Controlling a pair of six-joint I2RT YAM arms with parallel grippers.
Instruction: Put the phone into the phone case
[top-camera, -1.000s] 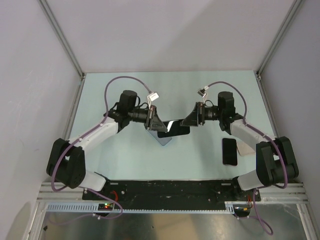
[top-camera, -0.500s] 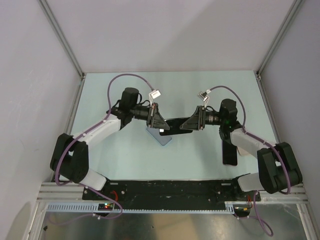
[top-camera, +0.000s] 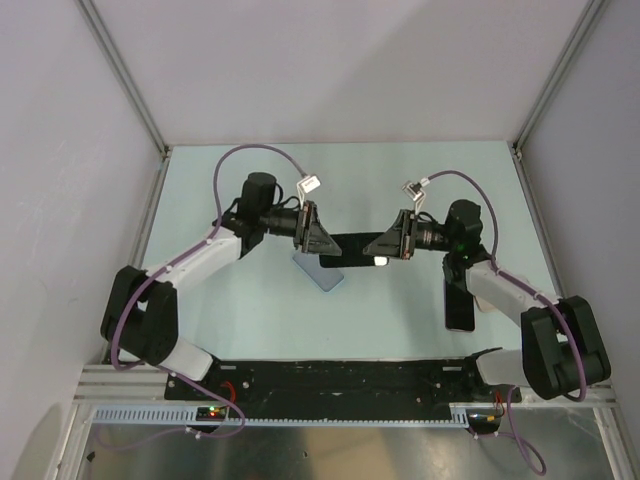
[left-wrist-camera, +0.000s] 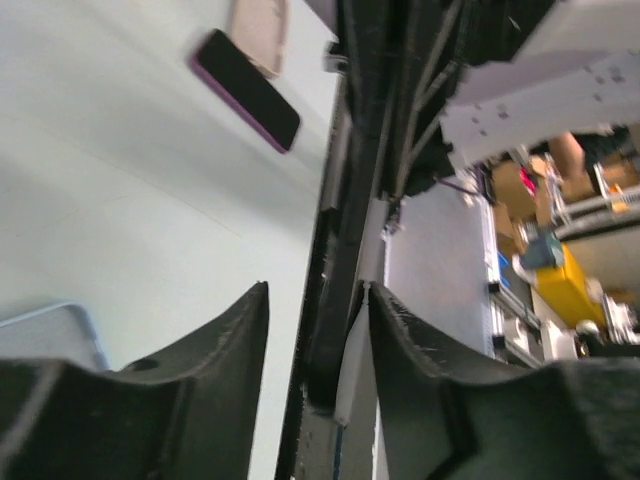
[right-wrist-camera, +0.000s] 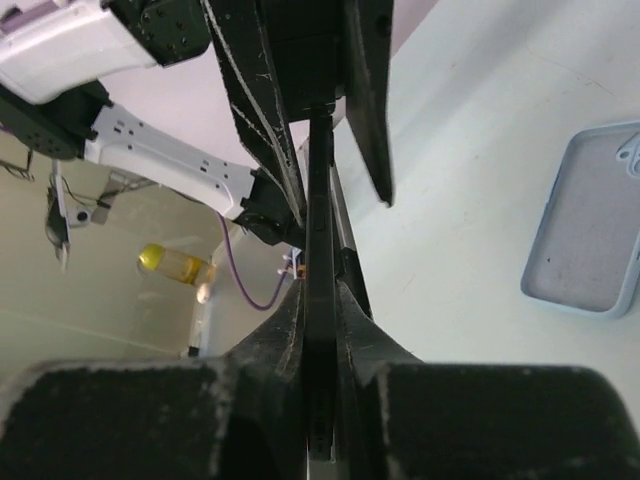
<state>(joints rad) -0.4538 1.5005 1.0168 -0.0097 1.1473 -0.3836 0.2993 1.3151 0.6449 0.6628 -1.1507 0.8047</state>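
The phone (top-camera: 350, 246) is a thin black slab held level above the table between both arms. My right gripper (top-camera: 373, 250) is shut on its right end. In the right wrist view the phone (right-wrist-camera: 320, 200) runs edge-on, clamped in the right gripper (right-wrist-camera: 320, 300). My left gripper (top-camera: 325, 250) is open around the other end. In the left wrist view the phone (left-wrist-camera: 330, 340) sits between the jaws of the left gripper (left-wrist-camera: 315, 295), with a gap on one side. No all-black phone case shows in any view.
A pale blue-grey shell (top-camera: 322, 273) with a raised rim lies open side up under the left gripper, also seen as the shell (right-wrist-camera: 590, 230). A purple-rimmed black handset (top-camera: 460, 305) and a beige slab (top-camera: 490, 297) lie at the right. A black rail (top-camera: 330, 378) runs along the near edge.
The right gripper shut on the phone's end. The left gripper's jaws, shut on the phone a moment ago, have opened.
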